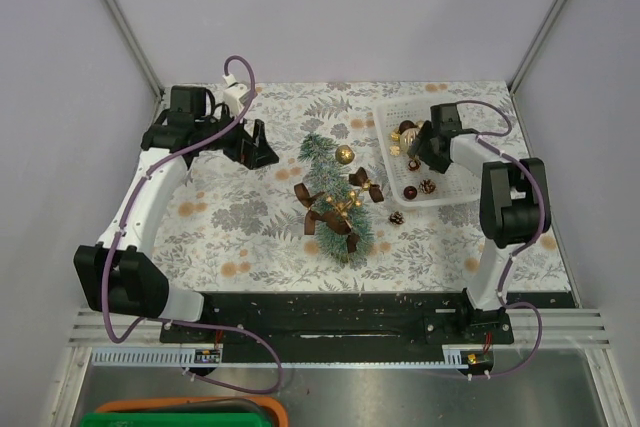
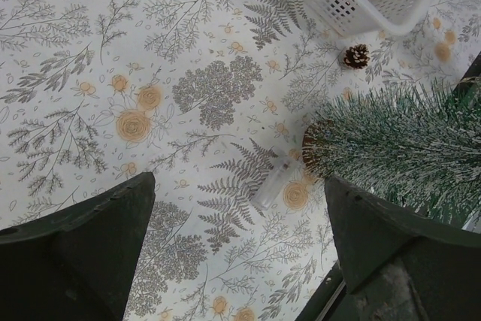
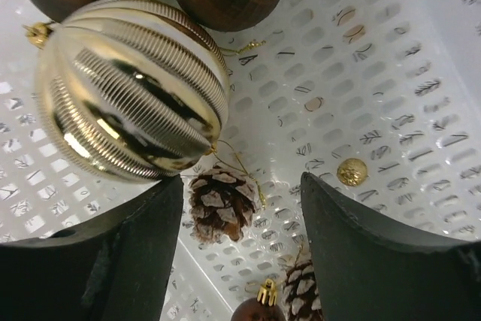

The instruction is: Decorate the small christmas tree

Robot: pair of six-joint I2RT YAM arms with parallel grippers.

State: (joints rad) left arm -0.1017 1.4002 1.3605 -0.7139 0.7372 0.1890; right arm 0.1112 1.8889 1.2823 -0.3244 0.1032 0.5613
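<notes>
At mid-table, the small christmas tree (image 1: 335, 197) sits left of the white basket (image 1: 450, 187). Probably light, bristles soft; hold by wooden base (image 2: 312, 148). Left gripper (image 2: 239, 223) spread, empty; right gripper (image 3: 240, 208) spread over a basket pine cone (image 3: 222, 204).

- You will find no words, numbers or brand names that can be read in any of the three views.
- The table cloth (image 1: 250, 217) has only leaf and flower pictures on it, no letters.
- The tiny coloured parts (image 1: 470, 357) on the rail by the arm bases are too small for you to read.
</notes>
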